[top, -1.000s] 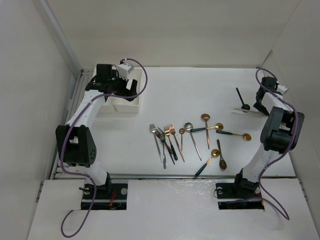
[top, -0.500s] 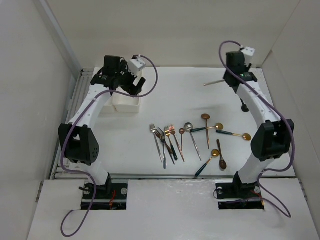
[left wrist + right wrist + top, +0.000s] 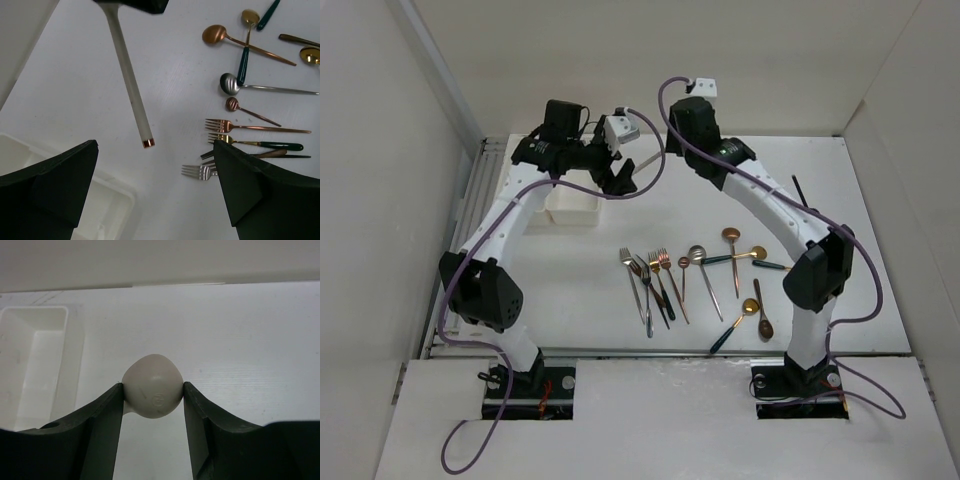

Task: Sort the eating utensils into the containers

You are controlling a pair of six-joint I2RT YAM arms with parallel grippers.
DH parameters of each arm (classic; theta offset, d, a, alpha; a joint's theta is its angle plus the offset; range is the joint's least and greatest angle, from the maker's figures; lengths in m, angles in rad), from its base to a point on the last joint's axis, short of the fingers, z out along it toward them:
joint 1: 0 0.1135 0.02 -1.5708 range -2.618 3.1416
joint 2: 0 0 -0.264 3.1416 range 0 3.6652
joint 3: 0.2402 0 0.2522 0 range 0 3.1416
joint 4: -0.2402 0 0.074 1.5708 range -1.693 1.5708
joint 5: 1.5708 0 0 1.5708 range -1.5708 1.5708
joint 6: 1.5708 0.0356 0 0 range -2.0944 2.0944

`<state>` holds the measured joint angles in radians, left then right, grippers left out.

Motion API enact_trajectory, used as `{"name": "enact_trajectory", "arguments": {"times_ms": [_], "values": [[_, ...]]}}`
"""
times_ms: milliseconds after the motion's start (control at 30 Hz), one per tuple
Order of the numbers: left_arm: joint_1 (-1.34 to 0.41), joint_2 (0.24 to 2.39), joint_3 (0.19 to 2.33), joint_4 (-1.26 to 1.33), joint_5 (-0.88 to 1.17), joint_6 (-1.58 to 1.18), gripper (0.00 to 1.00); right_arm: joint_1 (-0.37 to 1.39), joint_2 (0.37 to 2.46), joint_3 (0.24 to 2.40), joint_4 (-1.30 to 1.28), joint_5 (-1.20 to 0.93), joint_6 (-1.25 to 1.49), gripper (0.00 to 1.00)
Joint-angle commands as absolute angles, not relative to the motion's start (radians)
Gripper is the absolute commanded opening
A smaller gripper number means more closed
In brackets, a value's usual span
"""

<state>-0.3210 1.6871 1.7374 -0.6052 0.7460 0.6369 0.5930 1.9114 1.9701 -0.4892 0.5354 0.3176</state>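
Observation:
My right gripper is shut on the bowl of a white spoon, held above the table at the back middle. The spoon's white, copper-tipped handle hangs down in the left wrist view. My left gripper stands open and empty just right of the white containers, close under that handle. The other eating utensils lie on the table: forks in a bunch, and spoons to their right. The containers also show in the wrist views.
A dark utensil lies apart at the right, behind the right arm's forearm. Pale walls close the table in at the back and on both sides. A metal rail runs along the left edge beside the containers.
The right arm has swung from the far right edge to the back middle, carrying the white spoon. The left gripper has moved right, off the containers, and opened a little wider.

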Motion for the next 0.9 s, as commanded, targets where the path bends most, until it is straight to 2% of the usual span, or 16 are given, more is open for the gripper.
{"name": "enact_trajectory", "arguments": {"times_ms": [0,133,233,400,433,467,567,600,633,733,767,800,867], "values": [[-0.342,1.69,1.787,-0.632,0.844,0.598,0.99,0.623,1.904,2.023,-0.456,0.52,0.314,0.17],[-0.368,1.703,1.773,-0.611,0.767,0.533,0.99,0.656,1.904,2.023,-0.456,0.506,0.324,0.17],[-0.38,1.712,1.747,-0.562,0.691,0.494,0.93,0.657,1.893,2.014,-0.446,0.485,0.337,0.17],[-0.39,1.733,1.727,-0.537,0.617,0.457,0.74,0.666,1.852,1.956,-0.411,0.445,0.371,0.17],[-0.39,1.743,1.727,-0.537,0.608,0.448,0.69,0.666,1.838,1.945,-0.397,0.445,0.371,0.17],[-0.39,1.743,1.727,-0.537,0.607,0.448,0.54,0.666,1.838,1.934,-0.397,0.434,0.371,0.17],[-0.39,1.743,1.736,-0.537,0.607,0.427,0.24,0.666,1.816,1.902,-0.368,0.393,0.38,0.17],[-0.39,1.743,1.746,-0.537,0.607,0.416,0.07,0.666,1.816,1.887,-0.358,0.393,0.39,0.17],[-0.39,1.743,1.746,-0.537,0.607,0.416,0.0,0.666,1.806,1.872,-0.345,0.381,0.39,0.17],[-0.39,1.752,1.746,-0.546,0.607,0.376,0.0,0.666,1.796,1.842,-0.321,0.371,0.39,0.2],[-0.39,1.752,1.746,-0.546,0.597,0.364,0.0,0.666,1.796,1.842,-0.321,0.362,0.39,0.22],[-0.39,1.752,1.734,-0.546,0.575,0.348,0.0,0.666,1.796,1.842,-0.321,0.35,0.39,0.38],[-0.361,1.752,1.718,-0.532,0.549,0.281,0.0,0.638,1.796,1.853,-0.336,0.312,0.403,0.64]]}}
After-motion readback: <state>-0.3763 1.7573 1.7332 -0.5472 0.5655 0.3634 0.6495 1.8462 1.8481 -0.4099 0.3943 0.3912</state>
